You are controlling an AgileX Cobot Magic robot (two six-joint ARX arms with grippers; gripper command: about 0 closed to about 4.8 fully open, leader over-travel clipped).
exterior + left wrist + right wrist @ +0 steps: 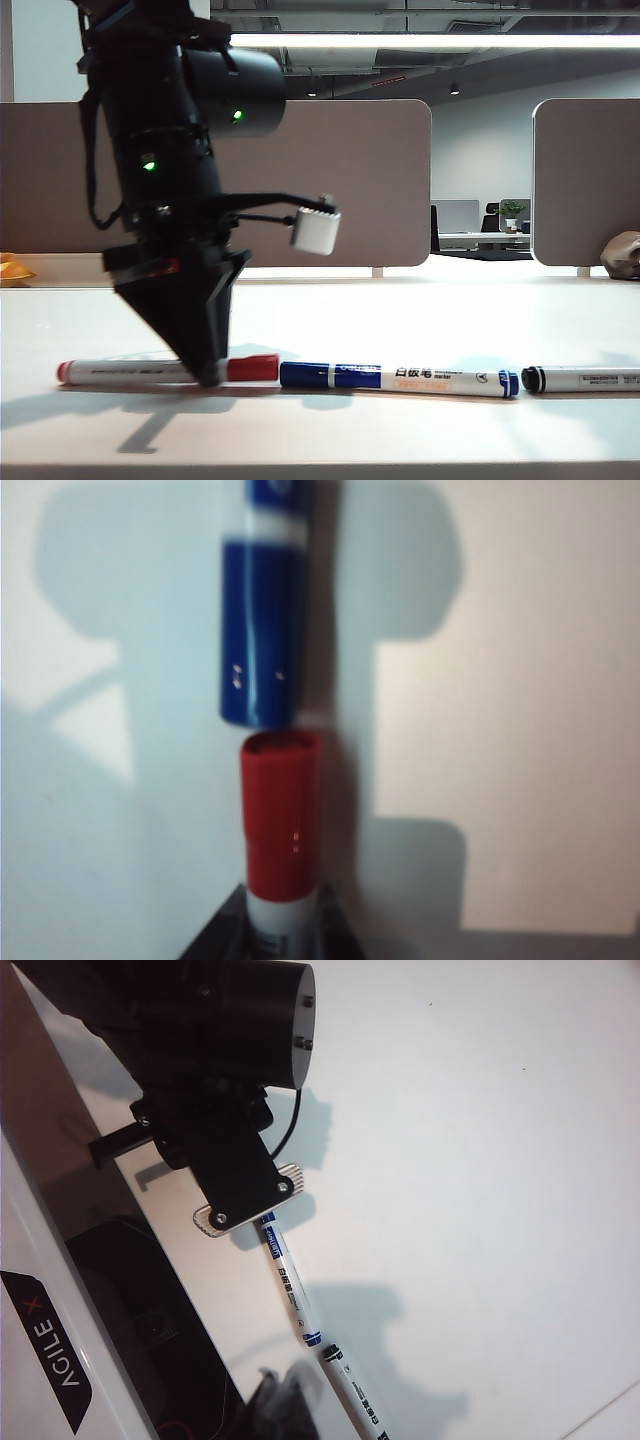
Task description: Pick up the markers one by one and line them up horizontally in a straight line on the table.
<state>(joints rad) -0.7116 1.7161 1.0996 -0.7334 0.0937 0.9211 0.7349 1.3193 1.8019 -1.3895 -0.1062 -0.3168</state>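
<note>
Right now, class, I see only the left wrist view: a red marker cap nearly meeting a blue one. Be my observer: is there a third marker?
Observer: Yes, a slim white-barrelled black-capped marker lies right of the blue-capped marker, in the same row on the off-white table.
Operator: What holds the red one?
Observer: The left end effector, closed on the red-capped marker beside its cap.
Operator: And the right end effector?
Observer: The right end effector is shut, empty, touching no marker.
</note>
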